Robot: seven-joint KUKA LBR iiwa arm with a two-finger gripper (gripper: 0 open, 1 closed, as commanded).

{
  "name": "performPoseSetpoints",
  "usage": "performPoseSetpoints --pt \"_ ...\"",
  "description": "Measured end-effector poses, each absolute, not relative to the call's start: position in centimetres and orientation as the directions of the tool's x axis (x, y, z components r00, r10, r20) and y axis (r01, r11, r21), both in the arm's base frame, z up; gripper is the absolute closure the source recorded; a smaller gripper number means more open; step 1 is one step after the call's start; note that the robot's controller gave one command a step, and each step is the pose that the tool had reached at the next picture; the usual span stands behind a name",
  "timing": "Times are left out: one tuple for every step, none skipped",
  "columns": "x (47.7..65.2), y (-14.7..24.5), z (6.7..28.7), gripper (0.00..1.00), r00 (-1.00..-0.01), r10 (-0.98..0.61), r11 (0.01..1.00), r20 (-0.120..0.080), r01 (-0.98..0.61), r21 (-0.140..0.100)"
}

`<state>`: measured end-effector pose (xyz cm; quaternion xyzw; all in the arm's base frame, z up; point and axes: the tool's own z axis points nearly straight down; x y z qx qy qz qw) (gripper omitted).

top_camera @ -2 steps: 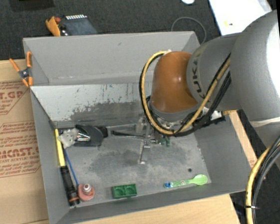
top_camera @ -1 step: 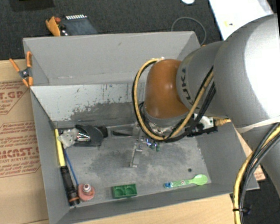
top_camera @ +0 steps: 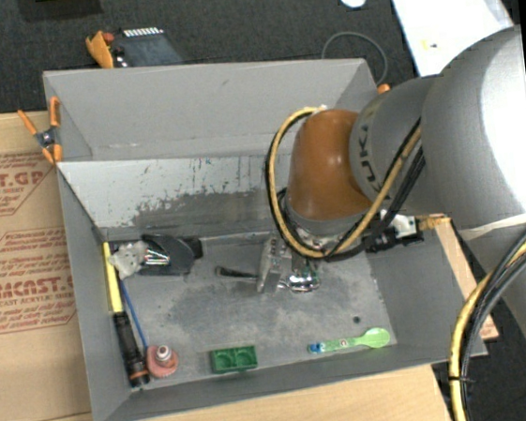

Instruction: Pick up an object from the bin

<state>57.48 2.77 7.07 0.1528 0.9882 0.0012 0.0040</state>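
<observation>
My gripper (top_camera: 285, 274) hangs low over the middle of the bin floor, below the orange wrist cover. A thin black stick-like piece (top_camera: 236, 273) lies on the floor just to its left, close to the metal tip. Further left, a black clip-like thing (top_camera: 171, 252) with a silvery, white-wrapped end (top_camera: 129, 258) rests by the back-left corner. Below and to the right of the gripper lies a green spoon with a blue handle (top_camera: 355, 341). Nothing shows in the gripper's grasp.
A long yellow tool with a black handle and a thin blue stick lie along the left wall. A pink-red round cap (top_camera: 161, 361) and a green block (top_camera: 233, 358) sit near the front wall. The arm covers the bin's right side.
</observation>
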Motion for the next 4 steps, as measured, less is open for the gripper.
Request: performPoseSetpoints --pt "57.5 2.8 7.1 1.00 -0.953 0.302 0.953 -0.008 0.302 0.004" --pt "57.4 2.8 7.7 1.00 -0.953 0.302 0.953 -0.007 0.302 0.004" --pt "57.1 2.8 9.8 1.00 -0.953 0.302 0.953 0.003 0.302 0.001" --pt "57.4 2.8 14.3 1.00 -0.953 0.302 0.953 -0.005 0.302 0.004"
